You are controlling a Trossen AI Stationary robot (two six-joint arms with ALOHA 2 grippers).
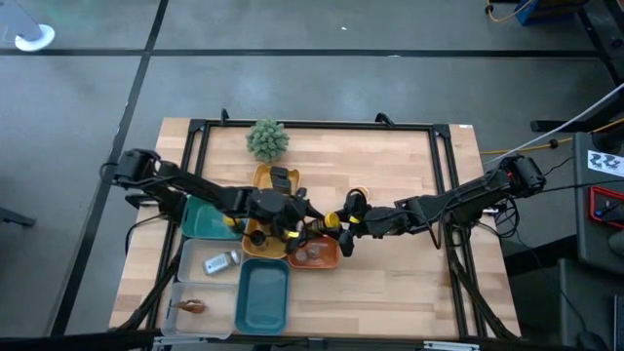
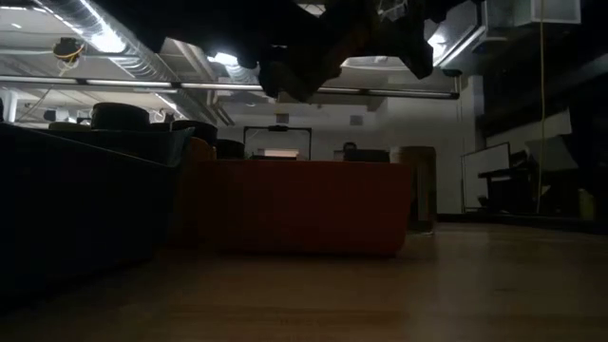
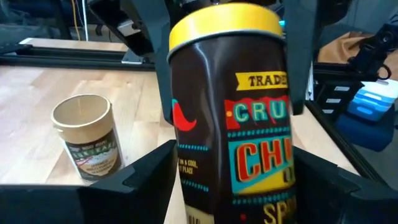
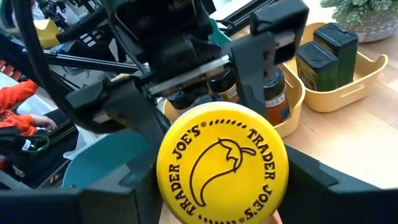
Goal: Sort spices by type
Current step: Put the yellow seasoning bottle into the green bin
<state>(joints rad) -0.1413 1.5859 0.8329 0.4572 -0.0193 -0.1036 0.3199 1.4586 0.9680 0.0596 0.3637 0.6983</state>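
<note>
Both arms are meeting at the center of the tabletop, crowding over the orange tray and hiding much of it. The right claw is gripping one yellow-capped jar, with the left claw around it but not yet closed. A small tan-lidded jar is standing at frame left, apart.

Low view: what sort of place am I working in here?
Probably a lab or workshop, not a kitchen: exposed ceiling ducts, strip lights, and a black-framed wooden table on a bare grey floor.
</note>
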